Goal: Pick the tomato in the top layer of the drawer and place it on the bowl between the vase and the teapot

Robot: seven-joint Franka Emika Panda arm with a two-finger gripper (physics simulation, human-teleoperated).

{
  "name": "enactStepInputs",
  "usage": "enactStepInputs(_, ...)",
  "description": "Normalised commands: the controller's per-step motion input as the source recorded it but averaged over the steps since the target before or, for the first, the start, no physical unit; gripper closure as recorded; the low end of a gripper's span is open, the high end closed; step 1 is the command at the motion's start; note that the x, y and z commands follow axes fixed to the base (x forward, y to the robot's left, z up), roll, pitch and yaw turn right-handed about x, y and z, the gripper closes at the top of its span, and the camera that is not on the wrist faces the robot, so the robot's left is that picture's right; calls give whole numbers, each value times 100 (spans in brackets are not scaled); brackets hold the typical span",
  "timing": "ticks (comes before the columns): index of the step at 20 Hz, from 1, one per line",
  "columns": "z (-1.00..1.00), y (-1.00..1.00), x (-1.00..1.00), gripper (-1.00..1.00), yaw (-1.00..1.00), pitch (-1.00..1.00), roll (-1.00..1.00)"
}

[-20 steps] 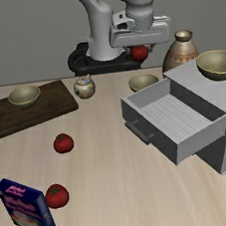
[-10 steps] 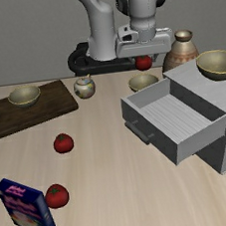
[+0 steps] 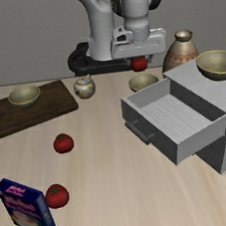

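A red tomato [image 3: 140, 64] hangs between the fingers of my gripper [image 3: 140, 61], which is shut on it. It sits just above a small tan bowl [image 3: 141, 82] on the table. That bowl lies between the small teapot [image 3: 84, 86] to its left and the brown-and-cream vase [image 3: 182, 49] to its right. The grey cabinet's top drawer [image 3: 176, 117] is pulled open toward the front, and its inside looks bare.
A second bowl [image 3: 218, 65] rests on the cabinet top. Another bowl [image 3: 25, 95] sits on the dark wooden board [image 3: 25, 113] at the left. Two tomatoes [image 3: 64, 143] [image 3: 57, 195] and a blue box [image 3: 24, 205] lie on the table's front left.
My gripper has come down with the tomato, from level with the vase's neck to just above the tan bowl. Over the last half second it edged slightly left.
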Motion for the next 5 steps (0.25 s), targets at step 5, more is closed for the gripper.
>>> enactStepInputs(5,0,0,0,-100,0,0,0)
